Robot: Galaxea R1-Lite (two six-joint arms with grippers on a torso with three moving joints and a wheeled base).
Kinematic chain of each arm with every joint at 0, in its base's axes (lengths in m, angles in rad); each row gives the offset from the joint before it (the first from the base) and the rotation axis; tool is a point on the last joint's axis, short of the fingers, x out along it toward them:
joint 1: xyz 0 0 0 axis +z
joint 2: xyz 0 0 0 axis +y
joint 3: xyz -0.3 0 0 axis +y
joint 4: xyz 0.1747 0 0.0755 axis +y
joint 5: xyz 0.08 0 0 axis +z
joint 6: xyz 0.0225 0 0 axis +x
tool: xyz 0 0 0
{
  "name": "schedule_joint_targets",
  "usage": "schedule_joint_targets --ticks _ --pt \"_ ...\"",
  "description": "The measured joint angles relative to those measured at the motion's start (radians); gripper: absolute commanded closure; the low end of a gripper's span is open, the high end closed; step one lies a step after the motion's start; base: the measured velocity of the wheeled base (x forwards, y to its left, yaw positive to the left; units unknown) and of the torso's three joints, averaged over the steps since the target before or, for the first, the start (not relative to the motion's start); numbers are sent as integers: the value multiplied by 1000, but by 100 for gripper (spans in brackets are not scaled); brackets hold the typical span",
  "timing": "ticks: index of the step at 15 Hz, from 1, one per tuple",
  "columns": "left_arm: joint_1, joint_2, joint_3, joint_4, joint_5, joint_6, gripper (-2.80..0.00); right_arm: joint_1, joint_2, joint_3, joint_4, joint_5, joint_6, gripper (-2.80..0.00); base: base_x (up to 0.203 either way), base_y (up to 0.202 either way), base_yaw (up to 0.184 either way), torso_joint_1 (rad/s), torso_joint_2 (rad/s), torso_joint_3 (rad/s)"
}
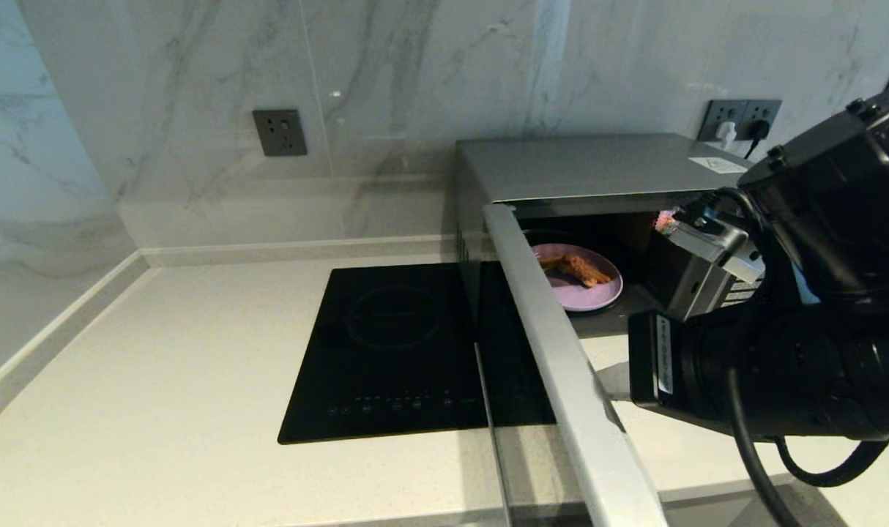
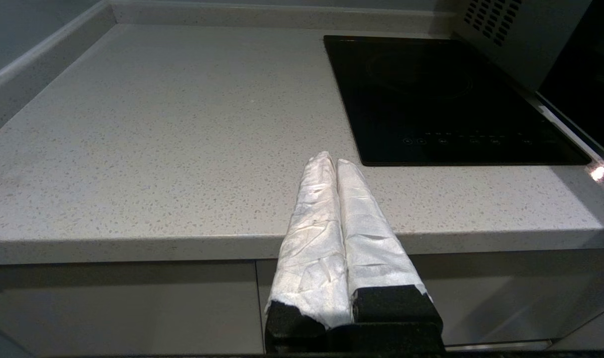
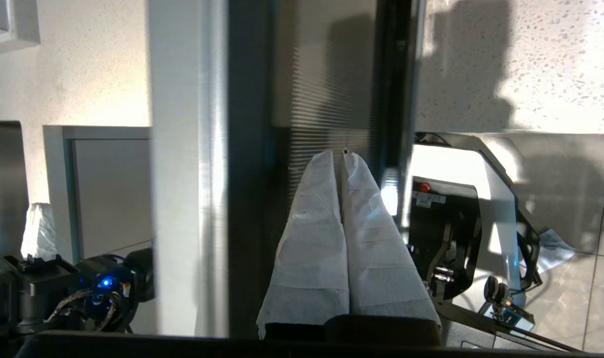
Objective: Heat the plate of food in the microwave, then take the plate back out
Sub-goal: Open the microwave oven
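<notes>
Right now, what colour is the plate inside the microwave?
Pale lilac; the plate shows best in the head view.

The right arm [image 1: 803, 307] reaches in from the right, wrist bent, its gripper [image 3: 343, 155] with wrapped fingers pressed together, holding nothing. The left gripper [image 2: 332, 160] hangs low, fingers likewise together.
</notes>
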Motion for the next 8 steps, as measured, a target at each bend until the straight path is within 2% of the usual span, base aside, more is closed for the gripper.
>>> schedule_joint_targets --ticks 8 --pt "0 0 0 0 0 0 0 25 6 0 0 -1 0 0 0 0 0 0 0 0"
